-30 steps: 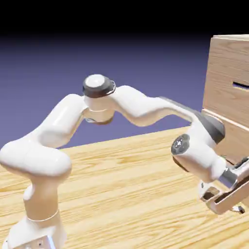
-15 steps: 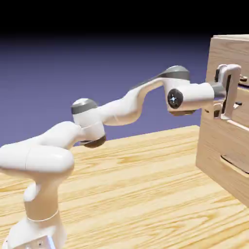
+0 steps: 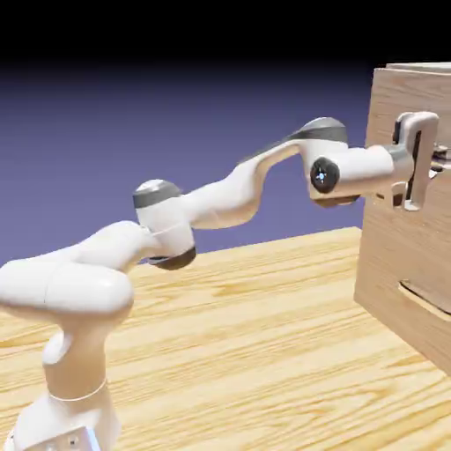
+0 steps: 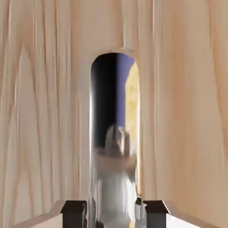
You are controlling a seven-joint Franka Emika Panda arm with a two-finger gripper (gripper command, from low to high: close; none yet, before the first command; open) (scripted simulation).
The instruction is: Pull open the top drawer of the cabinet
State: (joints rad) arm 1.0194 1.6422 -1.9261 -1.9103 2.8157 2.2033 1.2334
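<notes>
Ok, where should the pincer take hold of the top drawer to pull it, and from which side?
Grip the top drawer at its slot handle, coming square onto the front face from the robot's side. The front is flat wood, and the slot is the only opening with an edge to hook. The pincer is already at that handle, shut with its fingertips at the slot.

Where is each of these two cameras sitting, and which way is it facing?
Exterior view: fixed beside the robot, looking across the table at the cabinet; the whole white arm shows, its tool at the top drawer.
Hand view: on the hand, facing the drawer's wood; two grey fingertips show at the bottom.
Shared: the drawer front and its slot handle.
</notes>
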